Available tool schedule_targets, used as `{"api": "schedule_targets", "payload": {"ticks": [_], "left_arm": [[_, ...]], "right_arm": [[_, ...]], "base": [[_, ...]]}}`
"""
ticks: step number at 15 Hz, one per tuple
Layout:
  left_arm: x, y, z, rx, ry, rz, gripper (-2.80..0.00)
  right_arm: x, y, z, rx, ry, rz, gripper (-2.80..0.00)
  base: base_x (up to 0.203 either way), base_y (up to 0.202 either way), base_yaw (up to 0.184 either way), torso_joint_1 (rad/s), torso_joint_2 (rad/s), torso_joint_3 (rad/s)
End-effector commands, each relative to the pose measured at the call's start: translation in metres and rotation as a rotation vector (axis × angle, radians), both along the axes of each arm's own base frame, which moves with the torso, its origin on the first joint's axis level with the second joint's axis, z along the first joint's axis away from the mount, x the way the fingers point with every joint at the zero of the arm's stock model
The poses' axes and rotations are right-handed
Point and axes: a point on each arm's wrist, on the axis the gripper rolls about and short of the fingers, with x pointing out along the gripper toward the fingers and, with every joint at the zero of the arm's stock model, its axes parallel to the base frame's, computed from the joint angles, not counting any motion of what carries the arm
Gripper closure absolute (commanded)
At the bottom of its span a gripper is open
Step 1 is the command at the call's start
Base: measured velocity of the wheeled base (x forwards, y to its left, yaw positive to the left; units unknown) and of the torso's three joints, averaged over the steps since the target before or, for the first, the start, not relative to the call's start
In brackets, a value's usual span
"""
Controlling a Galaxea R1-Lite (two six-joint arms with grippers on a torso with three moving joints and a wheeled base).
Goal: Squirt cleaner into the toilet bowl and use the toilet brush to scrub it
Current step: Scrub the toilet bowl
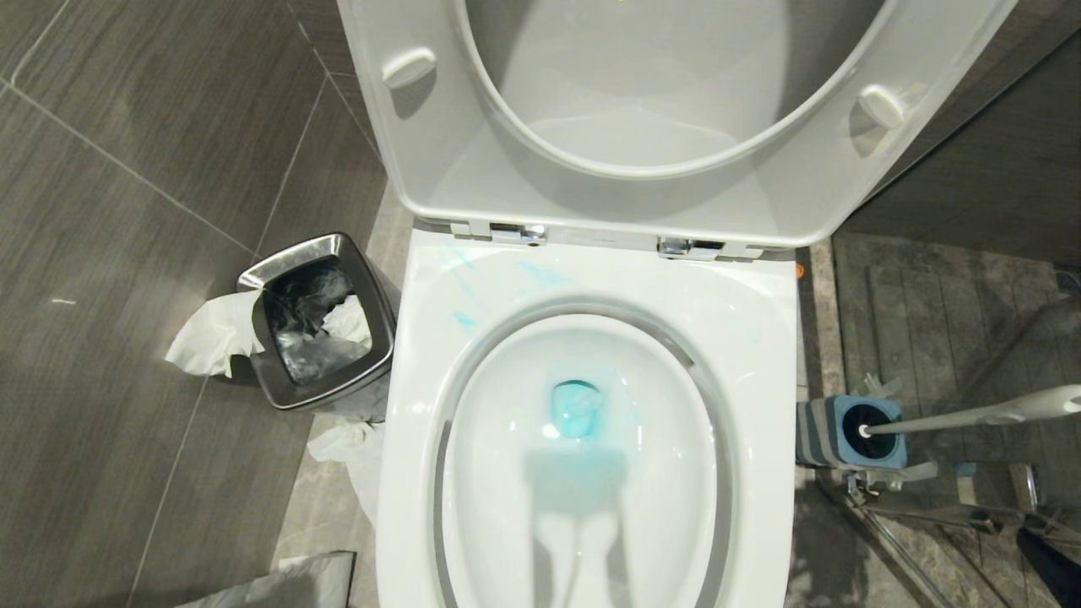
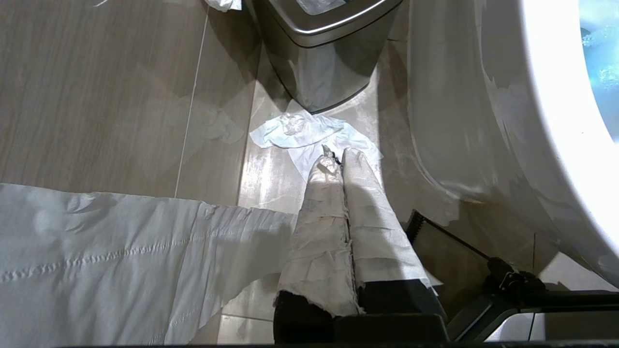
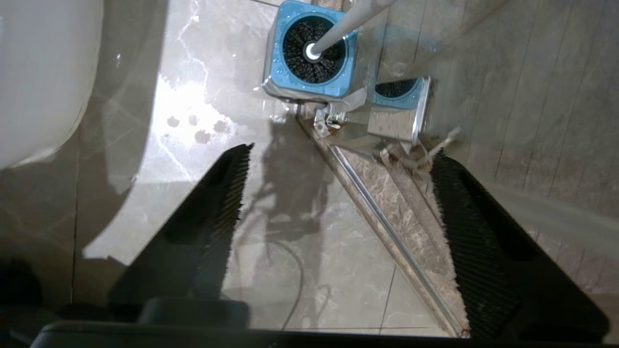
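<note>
In the centre of the head view the toilet bowl (image 1: 583, 473) is seen holding blue water; at lower right the toilet brush (image 1: 971, 415) is stood in its holder (image 1: 849, 432), handle slanted toward the right edge. In the wrist views the left end effector (image 2: 337, 157) is closed and empty over tissue (image 2: 309, 133). The right end effector (image 3: 338, 188) is spread wide and empty, with the brush lying ahead of it near the frame's top, so the right arm is judged nearer.

toilet bowl (image 1: 583, 473) – 1 | toilet brush (image 1: 971, 416) – 1 | waste bin (image 1: 325, 321) – 1

Left gripper (image 2: 338, 157) fingers wear white wrapping; right gripper (image 3: 338, 159) fingers are black, ribbed.
</note>
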Motion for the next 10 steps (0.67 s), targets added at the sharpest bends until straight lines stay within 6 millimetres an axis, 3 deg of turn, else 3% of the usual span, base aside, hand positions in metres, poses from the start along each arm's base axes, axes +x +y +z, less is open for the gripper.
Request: {"api": "schedule_targets", "payload": {"ticks": [1,6,10], "left_arm": [[0.0,0.0,0.0,0.0,0.001,-0.001,0.0],[0.0,0.0,0.0,0.0,0.001,0.0,0.0],[0.0,0.0,0.0,0.0,0.001,-0.001,0.0]], "right_arm": [[0.022,-0.005,-0.006,0.02,0.08,-0.006,-2.8],[0.062,-0.014,0.007,0.02,0.073,-0.009,-2.8],[0.092,-0.022,0.001,0.007,0.058,-0.041,-2.8]], "base": [[0.0,0.0,0.0,0.0,0.0,0.0],[0.0,0.0,0.0,0.0,0.0,0.0],[0.0,0.0,0.0,0.0,0.0,0.0]]}}
